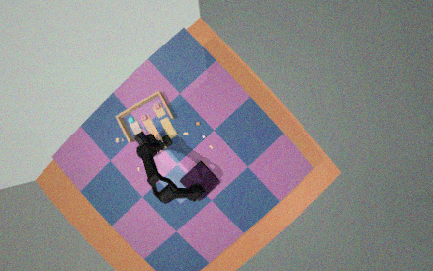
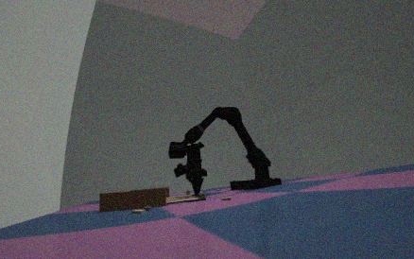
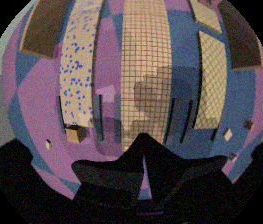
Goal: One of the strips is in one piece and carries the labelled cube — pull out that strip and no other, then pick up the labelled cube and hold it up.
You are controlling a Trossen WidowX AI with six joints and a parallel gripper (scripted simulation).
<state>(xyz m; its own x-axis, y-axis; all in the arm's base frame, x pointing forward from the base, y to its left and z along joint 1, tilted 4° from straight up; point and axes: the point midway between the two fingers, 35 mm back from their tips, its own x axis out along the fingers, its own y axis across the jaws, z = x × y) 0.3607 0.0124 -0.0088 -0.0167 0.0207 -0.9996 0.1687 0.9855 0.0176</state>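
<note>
Three strips run side by side out of a low walled frame. The left strip has blue dots and a cyan cube at its far end. The middle strip has a grid pattern, shows no gap, and has a pink cube at its far end. The right strip is cross-hatched and split by a gap from its far piece, near another pink cube. Labels are unreadable. My gripper is shut on the middle strip's near end, tips down, drawing the strip out.
The frame's walls enclose the far ends; two side walls flank the strips. A small brown block lies at the dotted strip's near end. Small chips lie around outside.
</note>
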